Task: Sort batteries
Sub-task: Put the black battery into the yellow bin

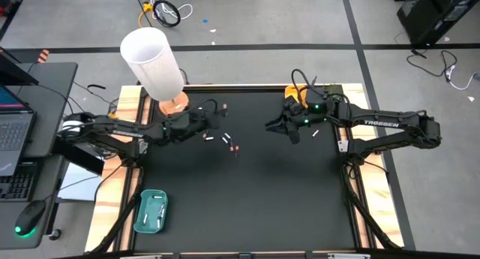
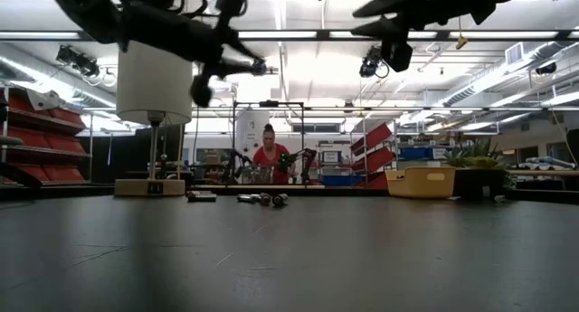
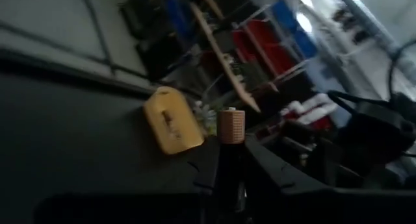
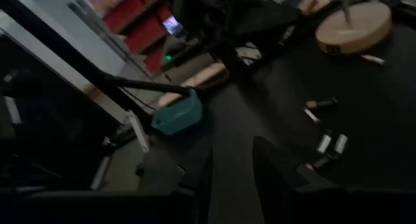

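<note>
Black matte table top (image 1: 247,191) edged in pale wood, workshop shelving and a seated person in a red top (image 2: 269,155) beyond. Left gripper (image 1: 199,125) raised over the mat's far left part, near the round wooden base of a white-shaded lamp (image 1: 174,103); fingers clenched on one dark cylindrical battery with a reddish-pink end (image 3: 231,125), standing up between them. Right gripper (image 1: 274,126) raised over the far right part, just beside a yellow plastic tray (image 1: 296,94); fingers (image 4: 270,162) parted, nothing between them. Loose small batteries (image 1: 227,141), some white, some dark with reddish ends, scattered on the mat between the two grippers. One more white cell (image 1: 316,132) under the right arm. Teal plastic tray (image 1: 140,223) at the near left edge, with pale cells lying inside.
</note>
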Robot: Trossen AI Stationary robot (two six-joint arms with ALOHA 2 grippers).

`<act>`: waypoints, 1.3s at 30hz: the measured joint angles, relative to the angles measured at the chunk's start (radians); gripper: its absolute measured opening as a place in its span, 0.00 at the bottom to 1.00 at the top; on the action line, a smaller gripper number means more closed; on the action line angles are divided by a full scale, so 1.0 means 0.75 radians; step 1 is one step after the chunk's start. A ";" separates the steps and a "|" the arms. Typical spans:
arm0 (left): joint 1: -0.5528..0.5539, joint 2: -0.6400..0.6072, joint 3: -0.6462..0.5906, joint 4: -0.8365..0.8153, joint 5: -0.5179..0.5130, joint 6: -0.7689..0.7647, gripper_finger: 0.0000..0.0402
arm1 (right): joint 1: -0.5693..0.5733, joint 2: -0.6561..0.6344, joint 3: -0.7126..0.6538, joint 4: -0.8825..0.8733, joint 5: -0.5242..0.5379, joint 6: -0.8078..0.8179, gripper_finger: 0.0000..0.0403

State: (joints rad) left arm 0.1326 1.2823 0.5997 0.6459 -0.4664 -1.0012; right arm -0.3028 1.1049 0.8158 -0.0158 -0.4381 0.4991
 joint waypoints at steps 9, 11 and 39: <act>0.072 0.265 0.184 0.408 0.087 0.296 0.13 | 0.063 0.023 0.000 0.147 0.223 0.139 0.24; 0.089 0.310 0.247 0.432 0.136 0.324 0.13 | 0.063 0.031 0.000 0.150 0.230 0.155 0.24; 0.164 0.423 0.476 0.329 0.314 0.411 0.13 | 0.060 0.169 0.000 0.369 0.198 0.151 0.31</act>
State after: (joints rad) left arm 0.2554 1.5993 0.9565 0.8929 -0.2306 -0.6928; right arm -0.2579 1.2314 0.8158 0.2610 -0.2893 0.6123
